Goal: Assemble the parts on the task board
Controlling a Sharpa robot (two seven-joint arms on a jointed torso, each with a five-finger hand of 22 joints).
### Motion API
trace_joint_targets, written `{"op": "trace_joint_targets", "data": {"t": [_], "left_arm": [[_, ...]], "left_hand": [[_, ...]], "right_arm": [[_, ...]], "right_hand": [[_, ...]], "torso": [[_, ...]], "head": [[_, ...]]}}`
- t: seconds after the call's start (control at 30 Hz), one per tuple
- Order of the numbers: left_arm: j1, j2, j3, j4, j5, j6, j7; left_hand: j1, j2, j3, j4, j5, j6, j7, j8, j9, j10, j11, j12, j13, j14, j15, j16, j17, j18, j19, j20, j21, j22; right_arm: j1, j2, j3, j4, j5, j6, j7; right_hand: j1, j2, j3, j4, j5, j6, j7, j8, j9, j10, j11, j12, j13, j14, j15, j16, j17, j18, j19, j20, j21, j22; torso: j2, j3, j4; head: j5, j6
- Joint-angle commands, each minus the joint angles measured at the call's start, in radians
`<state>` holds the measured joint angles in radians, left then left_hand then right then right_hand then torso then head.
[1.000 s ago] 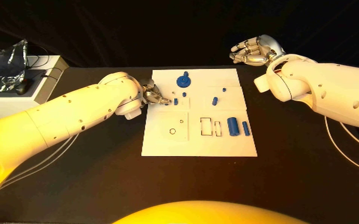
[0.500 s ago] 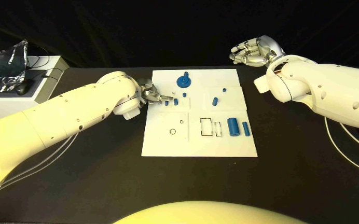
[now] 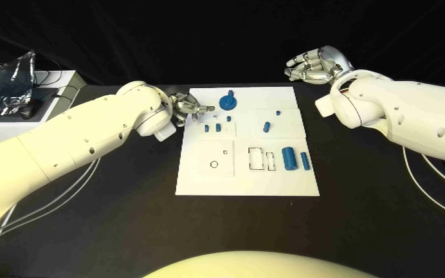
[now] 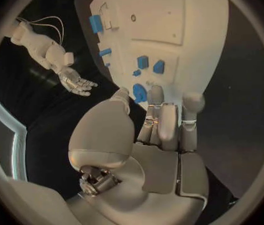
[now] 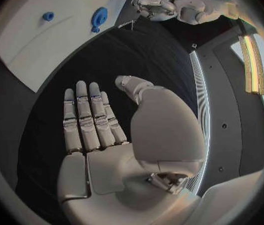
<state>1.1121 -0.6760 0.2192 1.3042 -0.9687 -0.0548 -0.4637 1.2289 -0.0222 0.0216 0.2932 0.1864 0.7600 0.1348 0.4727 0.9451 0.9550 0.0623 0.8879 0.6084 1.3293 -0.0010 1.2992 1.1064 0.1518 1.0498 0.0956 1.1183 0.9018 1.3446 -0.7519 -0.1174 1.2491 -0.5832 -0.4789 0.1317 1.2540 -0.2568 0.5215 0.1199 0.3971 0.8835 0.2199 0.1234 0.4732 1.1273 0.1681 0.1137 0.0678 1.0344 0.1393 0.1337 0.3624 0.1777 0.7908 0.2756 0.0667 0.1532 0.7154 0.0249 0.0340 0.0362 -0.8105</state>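
Left hand [image 3: 188, 109]: fingers apart, holding nothing, at the task board's [image 3: 247, 181] far-left edge. Just beyond its fingertips lie small blue parts [image 3: 218, 127] and the blue disc [image 3: 228, 102]; pinch one squarely. Right hand [image 3: 316, 65]: open, empty, well apart above the tabletop.

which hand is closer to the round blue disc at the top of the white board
Left. The left hand hovers at the board's upper left edge, right beside the blue disc. The right hand is raised past the board's far right corner, well away from it.
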Motion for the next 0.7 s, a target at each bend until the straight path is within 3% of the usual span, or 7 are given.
{"op": "trace_joint_targets", "data": {"t": [0.03, 0.07, 0.1, 0.23, 0.33, 0.57, 0.7], "left_arm": [[0.001, 0.003, 0.004, -0.003, 0.105, -0.166, 0.287], [0.001, 0.005, 0.004, -0.004, 0.101, -0.182, 0.333], [0.001, 0.006, 0.005, -0.005, 0.096, -0.187, 0.349], [0.001, 0.020, 0.006, -0.009, 0.005, -0.188, 0.468], [0.001, 0.037, 0.001, -0.018, -0.095, -0.172, 0.517], [0.003, 0.093, -0.043, -0.064, -0.340, -0.162, 0.573], [0.003, 0.123, -0.059, -0.096, -0.426, -0.166, 0.578]], "left_hand": [[0.210, -0.003, 0.150, -0.018, 0.007, -0.009, 0.017, -0.047, -0.105, -0.073, 0.015, -0.070, -0.073, -0.174, 0.017, -0.173, -0.244, 0.031, -0.122, 0.025, -0.156, -0.159], [0.258, -0.044, 0.228, 0.000, 0.001, 0.008, 0.017, -0.056, -0.144, -0.067, 0.015, -0.094, -0.105, -0.194, 0.024, -0.203, -0.286, 0.035, -0.120, 0.023, -0.180, -0.176], [0.285, -0.054, 0.262, -0.010, 0.004, 0.011, 0.024, -0.062, -0.158, -0.075, 0.021, -0.108, -0.119, -0.226, 0.021, -0.235, -0.328, 0.032, -0.124, 0.025, -0.190, -0.181], [0.331, -0.155, 0.451, -0.031, -0.006, 0.027, 0.037, -0.101, -0.264, -0.090, 0.037, -0.186, -0.212, -0.300, 0.037, -0.291, -0.391, 0.030, -0.158, 0.038, -0.233, -0.199], [0.322, -0.190, 0.501, -0.073, -0.011, 0.036, 0.034, -0.125, -0.321, -0.103, 0.042, -0.247, -0.271, -0.302, 0.037, -0.293, -0.414, 0.031, -0.164, 0.038, -0.221, -0.186], [0.278, -0.232, 0.525, -0.120, -0.014, 0.065, 0.027, -0.163, -0.393, -0.079, 0.046, -0.319, -0.345, -0.264, 0.039, -0.254, -0.423, 0.031, -0.154, 0.040, -0.185, -0.158], [0.248, -0.244, 0.525, -0.131, -0.014, 0.084, 0.023, -0.175, -0.421, -0.062, 0.045, -0.339, -0.370, -0.237, 0.039, -0.206, -0.408, 0.032, -0.138, 0.042, -0.174, -0.151]], "right_arm": [[0.000, -0.001, 0.000, 0.002, -0.009, 0.009, 0.011], [0.000, -0.001, 0.000, 0.002, -0.009, 0.009, 0.012], [0.000, -0.001, 0.000, 0.002, -0.009, 0.008, 0.013], [0.000, -0.002, 0.000, 0.003, -0.009, 0.005, 0.017], [0.000, -0.001, 0.000, 0.003, -0.012, -0.005, 0.026], [0.000, 0.002, 0.000, 0.003, -0.025, -0.012, 0.037], [0.000, 0.004, 0.000, 0.004, -0.028, -0.012, 0.039]], "right_hand": [[-0.002, 0.007, -0.006, 0.001, 0.004, 0.004, 0.012, -0.005, 0.002, -0.005, 0.001, 0.003, -0.001, -0.001, 0.004, -0.005, -0.002, 0.008, -0.010, 0.001, -0.002, -0.003], [-0.002, 0.008, -0.005, 0.001, 0.004, 0.004, 0.012, -0.005, 0.002, -0.005, 0.001, 0.003, -0.001, -0.001, 0.004, -0.006, -0.002, 0.008, -0.010, 0.001, -0.002, -0.003], [-0.002, 0.008, -0.005, 0.001, 0.004, 0.004, 0.012, -0.005, 0.002, -0.005, 0.001, 0.003, -0.001, -0.001, 0.004, -0.006, -0.002, 0.008, -0.010, 0.001, -0.002, -0.003], [0.002, 0.011, -0.002, -0.001, 0.005, 0.007, 0.010, -0.004, 0.003, -0.006, 0.000, 0.003, -0.001, -0.001, 0.003, -0.006, -0.003, 0.008, -0.010, 0.001, -0.002, -0.005], [0.005, 0.012, 0.000, -0.003, 0.005, 0.011, 0.009, -0.003, 0.004, -0.006, -0.001, 0.004, -0.002, 0.000, 0.003, -0.006, -0.003, 0.009, -0.009, 0.000, -0.001, -0.006], [0.025, 0.015, 0.016, -0.018, 0.002, 0.015, 0.005, -0.005, 0.004, -0.016, -0.002, 0.000, -0.003, 0.003, 0.002, -0.008, -0.006, 0.009, -0.002, -0.001, 0.001, -0.013], [0.025, 0.015, 0.017, -0.019, 0.002, 0.016, 0.006, -0.005, 0.005, -0.016, -0.002, 0.000, -0.003, 0.003, 0.002, -0.008, -0.006, 0.009, -0.001, -0.001, 0.001, -0.014]], "torso": [[0.001, -0.0001, -0.0005], [0.001, -0.0011, -0.0005], [0.001, -0.0012, -0.0005], [0.001, -0.0015, -0.0020], [0.001, -0.0003, -0.0023], [0.003, -0.0029, -0.0022], [0.002, -0.0024, -0.0011]], "head": [[-0.006, 0.008], [-0.007, 0.009], [-0.007, 0.010], [-0.010, 0.018], [-0.016, 0.025], [-0.025, 0.043], [-0.027, 0.049]]}}
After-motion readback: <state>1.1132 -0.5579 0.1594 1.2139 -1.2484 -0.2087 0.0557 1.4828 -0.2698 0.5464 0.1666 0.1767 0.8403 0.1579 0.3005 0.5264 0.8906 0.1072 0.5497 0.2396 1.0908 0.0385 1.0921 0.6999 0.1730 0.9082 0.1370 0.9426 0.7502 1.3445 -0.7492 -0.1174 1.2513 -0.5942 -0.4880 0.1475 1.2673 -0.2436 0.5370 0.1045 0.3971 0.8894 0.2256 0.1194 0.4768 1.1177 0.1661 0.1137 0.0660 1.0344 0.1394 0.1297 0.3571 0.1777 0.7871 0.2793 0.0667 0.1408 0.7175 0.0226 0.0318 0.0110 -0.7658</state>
